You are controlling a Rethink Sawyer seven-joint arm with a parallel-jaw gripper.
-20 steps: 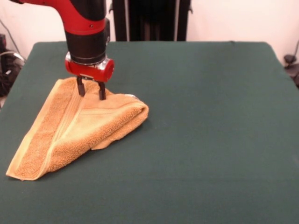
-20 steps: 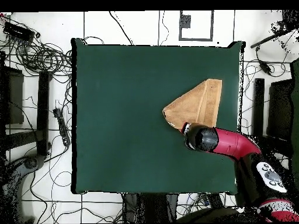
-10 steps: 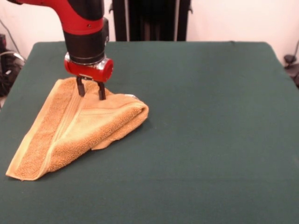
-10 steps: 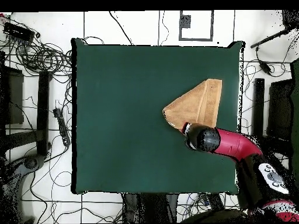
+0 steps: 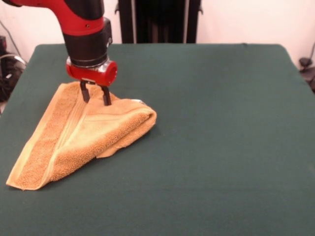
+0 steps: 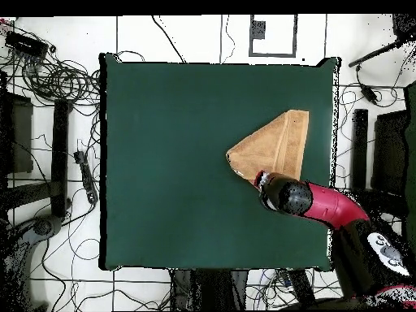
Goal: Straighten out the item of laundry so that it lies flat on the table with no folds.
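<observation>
folded towel, open jaws touching top

Overhead view: arm covers the gripper and the towel edge nearest it. Front view: table near edge and arm's upper part cut off by frame; towel's white tag too small to confirm; folded-under layers hidden.
</observation>
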